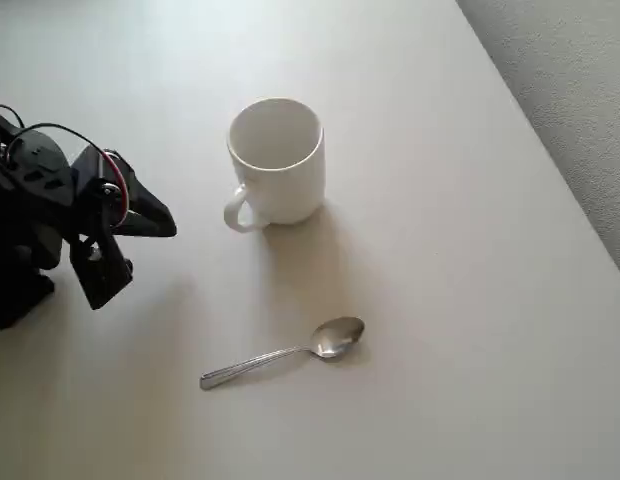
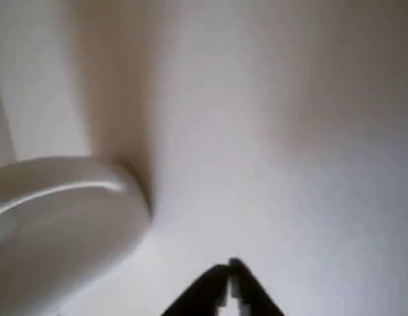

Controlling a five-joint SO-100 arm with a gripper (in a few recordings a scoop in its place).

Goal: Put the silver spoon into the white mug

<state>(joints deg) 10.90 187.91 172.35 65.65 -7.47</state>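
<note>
The end effector [image 2: 229,280] is sitting clenched and empty near the table's [image 1: 470,300] left edge. The silver spoon [image 1: 282,354] is lying toward the near edge, apart from the upright white mug [image 1: 277,160]; reaching and opening over the spoon's handle is probably coming next

You are looking down on a plain, matte table [image 1: 470,330], off-white to pale beige, smooth and unmarked. Its right edge runs as a diagonal from the top of the overhead view down to the right side. Beyond that edge lies a grey, finely speckled surface [image 1: 580,80], possibly carpeted floor, though the view is too coarse to be sure. Light is soft and even, brighter towards the top of the tabletop, and shadows fall down the picture. In the wrist view the tabletop [image 2: 303,131] shows as a blurred, pale expanse.
</note>
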